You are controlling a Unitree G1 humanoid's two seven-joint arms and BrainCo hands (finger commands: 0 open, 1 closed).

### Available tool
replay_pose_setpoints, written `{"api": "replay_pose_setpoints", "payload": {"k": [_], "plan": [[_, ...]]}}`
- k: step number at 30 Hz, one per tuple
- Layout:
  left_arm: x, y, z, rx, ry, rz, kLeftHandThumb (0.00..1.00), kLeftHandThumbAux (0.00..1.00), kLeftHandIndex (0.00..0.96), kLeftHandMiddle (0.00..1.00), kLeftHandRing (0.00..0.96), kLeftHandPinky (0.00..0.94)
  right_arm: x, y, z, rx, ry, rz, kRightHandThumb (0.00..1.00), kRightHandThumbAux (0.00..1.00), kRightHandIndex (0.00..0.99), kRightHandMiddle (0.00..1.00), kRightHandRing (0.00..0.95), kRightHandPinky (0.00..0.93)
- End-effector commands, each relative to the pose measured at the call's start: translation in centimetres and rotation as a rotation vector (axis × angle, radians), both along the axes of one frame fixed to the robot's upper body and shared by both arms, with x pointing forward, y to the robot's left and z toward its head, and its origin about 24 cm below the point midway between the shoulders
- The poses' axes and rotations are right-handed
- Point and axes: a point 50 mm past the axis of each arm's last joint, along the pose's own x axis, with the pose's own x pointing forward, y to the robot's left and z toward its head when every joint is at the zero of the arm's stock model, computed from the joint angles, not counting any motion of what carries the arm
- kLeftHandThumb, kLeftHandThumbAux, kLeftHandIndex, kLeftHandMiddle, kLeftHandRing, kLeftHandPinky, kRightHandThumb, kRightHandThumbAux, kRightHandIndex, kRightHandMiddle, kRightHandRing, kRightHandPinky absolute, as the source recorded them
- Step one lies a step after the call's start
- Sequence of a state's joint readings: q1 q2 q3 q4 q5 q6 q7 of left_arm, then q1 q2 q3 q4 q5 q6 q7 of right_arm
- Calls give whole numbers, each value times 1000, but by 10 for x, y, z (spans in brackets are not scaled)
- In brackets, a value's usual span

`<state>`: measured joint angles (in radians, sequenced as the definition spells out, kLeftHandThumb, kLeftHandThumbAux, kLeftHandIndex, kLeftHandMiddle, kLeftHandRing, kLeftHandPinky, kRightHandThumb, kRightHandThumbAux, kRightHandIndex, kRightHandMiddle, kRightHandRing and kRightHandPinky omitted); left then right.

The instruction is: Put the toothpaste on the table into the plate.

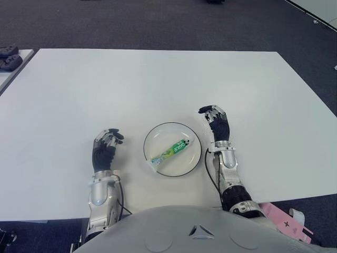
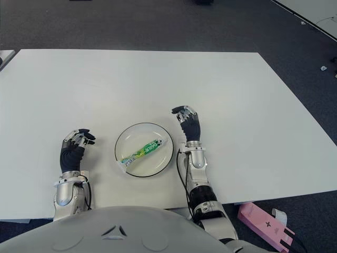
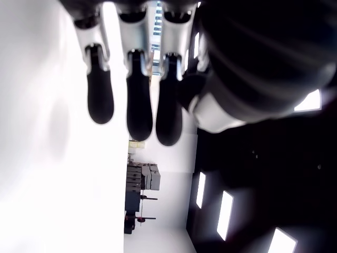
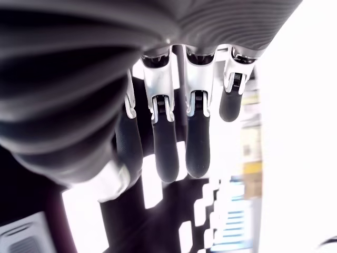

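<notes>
The desk [image 1: 158,84] is plain white, set against a dark grey floor [image 1: 158,23]. The plate [image 1: 154,138] is white with a thin black rim. The toothpaste [image 1: 171,152] is a green tube with white lettering, paler and whitish toward one end. The left hand [image 1: 105,147] and the right hand [image 1: 217,122] are both black across the back with silver knuckles and black fingertips, on silver-grey wrists. A pink box [image 2: 266,225] carries a small black cross.

head stereo overlooking table [image 1: 158,79] (shared), wrist close-ups
</notes>
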<state>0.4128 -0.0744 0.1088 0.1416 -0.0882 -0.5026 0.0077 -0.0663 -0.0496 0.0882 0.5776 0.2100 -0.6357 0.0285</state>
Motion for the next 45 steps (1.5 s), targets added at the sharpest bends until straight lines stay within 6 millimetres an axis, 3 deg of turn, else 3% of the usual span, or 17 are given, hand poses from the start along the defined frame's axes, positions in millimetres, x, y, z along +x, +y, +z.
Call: {"api": "replay_pose_setpoints", "payload": {"k": [1,24,45], "plan": [[-2,-1,-6,-13,44,-8,690,723,431,552,527,512,-1,-2,-6,0,60,-23,702,727,430,514,512,507],[0,-2,-8,-7,56,-15,693,723,433,568,538,505,-11,-9,-26,-35,137,-27,704,725,430,524,519,496],[-2,-3,-10,10,84,9,697,722,434,561,540,525,-31,-16,-41,-35,208,-55,707,725,430,507,506,508]]}}
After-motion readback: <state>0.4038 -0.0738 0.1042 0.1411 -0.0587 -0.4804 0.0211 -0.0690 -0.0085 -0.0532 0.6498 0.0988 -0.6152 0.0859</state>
